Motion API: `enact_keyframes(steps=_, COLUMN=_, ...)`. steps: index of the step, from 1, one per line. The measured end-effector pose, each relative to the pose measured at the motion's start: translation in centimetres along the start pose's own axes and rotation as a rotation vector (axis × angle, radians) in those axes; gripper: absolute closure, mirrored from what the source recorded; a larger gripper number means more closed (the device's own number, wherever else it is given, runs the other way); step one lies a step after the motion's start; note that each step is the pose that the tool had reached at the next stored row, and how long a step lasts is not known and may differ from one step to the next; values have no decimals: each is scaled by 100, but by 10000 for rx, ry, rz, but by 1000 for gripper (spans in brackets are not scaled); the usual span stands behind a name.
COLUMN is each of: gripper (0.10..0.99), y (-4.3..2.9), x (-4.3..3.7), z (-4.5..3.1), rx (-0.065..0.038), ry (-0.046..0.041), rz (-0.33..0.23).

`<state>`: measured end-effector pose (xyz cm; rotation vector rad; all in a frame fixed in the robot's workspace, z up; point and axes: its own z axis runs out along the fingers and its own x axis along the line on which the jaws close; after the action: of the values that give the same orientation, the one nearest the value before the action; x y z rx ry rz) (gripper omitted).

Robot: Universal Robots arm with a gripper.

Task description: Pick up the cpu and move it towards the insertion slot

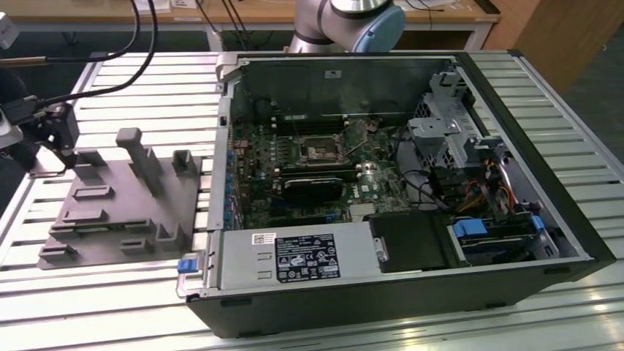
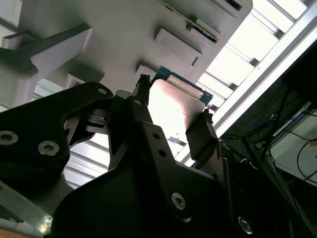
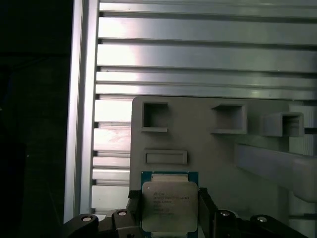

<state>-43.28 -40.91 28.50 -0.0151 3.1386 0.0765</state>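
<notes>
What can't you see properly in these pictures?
First wrist view: one side of the cpu runs off the picture's edge.
Second wrist view: glare whitens the cpu's top; the gripper covers its sides.
Exterior view: the insertion slot is too small to show its inside.

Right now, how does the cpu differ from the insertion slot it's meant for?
The cpu is gripped in the end effector over the grey fixture block; the insertion slot lies on the motherboard inside the computer case. The cpu's top is a plain silvery plate with a green edge; the insertion slot is a metal frame around a dark centre. Both are square.
</notes>
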Motion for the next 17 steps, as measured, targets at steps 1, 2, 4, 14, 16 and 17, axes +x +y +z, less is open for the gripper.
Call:
enact_keyframes(steps=1, gripper=541, y=1, x=0, z=-19, rx=0, ry=0, rz=0)
enact_keyframes(steps=2, gripper=541, y=2, x=0, z=-39, rx=0, ry=-1, rz=0)
enact_keyframes(steps=4, gripper=541, y=4, x=0, z=-80, rx=0, ry=0, rz=0)
enact_keyframes(steps=14, gripper=541, y=8, x=-19, z=-181, rx=-1, ry=-1, rz=-1)
enact_keyframes(steps=16, gripper=541, y=8, x=-41, z=-188, rx=0, ry=0, rz=-1)
enact_keyframes(steps=17, gripper=541, y=8, x=-56, z=-190, rx=-1, ry=-1, rz=-1)
